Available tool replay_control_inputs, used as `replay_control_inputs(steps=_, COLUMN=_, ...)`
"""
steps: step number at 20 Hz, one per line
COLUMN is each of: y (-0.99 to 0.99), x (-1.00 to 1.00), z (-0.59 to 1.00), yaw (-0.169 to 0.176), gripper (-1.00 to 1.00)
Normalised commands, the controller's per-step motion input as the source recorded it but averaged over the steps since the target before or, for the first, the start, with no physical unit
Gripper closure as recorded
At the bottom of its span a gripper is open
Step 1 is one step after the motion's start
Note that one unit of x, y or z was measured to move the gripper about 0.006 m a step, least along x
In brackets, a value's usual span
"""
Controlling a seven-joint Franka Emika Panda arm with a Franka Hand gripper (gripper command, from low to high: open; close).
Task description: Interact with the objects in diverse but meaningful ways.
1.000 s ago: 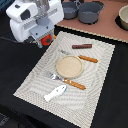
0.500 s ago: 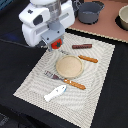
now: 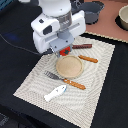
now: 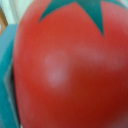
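My gripper (image 3: 61,48) hangs over the far left part of the striped placemat (image 3: 35,82), shut on the red tomato (image 3: 64,51). In the wrist view the tomato (image 4: 65,70), with its green stem cap, fills almost the whole picture. It sits just above the far edge of the tan round plate (image 3: 69,66). On the mat behind the plate lies the dark-brown sausage (image 3: 83,46). The white fish (image 3: 55,92) rests near the mat's front edge. The fingers are hard to make out in the exterior view.
An orange-handled knife (image 3: 88,59) lies to the plate's right in the exterior view, and an orange-handled fork (image 3: 65,80) in front of it. Grey pots (image 3: 93,12) and a pale bowl (image 3: 123,17) stand at the back on a tan surface.
The gripper has carried the tomato toward the exterior view's right and slightly nearer, from beyond the mat's left corner to the plate's edge.
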Motion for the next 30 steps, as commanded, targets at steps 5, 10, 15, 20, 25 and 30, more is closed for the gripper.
replay_control_inputs(steps=5, y=0.0, x=0.82, z=0.0, yaw=-0.077, gripper=1.0)
replay_control_inputs(steps=10, y=-0.03, x=0.63, z=0.0, yaw=-0.044, gripper=1.0)
replay_control_inputs(steps=15, y=-0.03, x=0.33, z=0.15, yaw=-0.076, gripper=-1.0)
replay_control_inputs(steps=20, y=0.04, x=0.22, z=0.66, yaw=-0.125, gripper=-1.0)
replay_control_inputs(steps=25, y=0.31, x=0.06, z=0.92, yaw=-0.101, gripper=-1.0)
replay_control_inputs(steps=30, y=0.62, x=0.03, z=0.98, yaw=-0.054, gripper=-1.0)
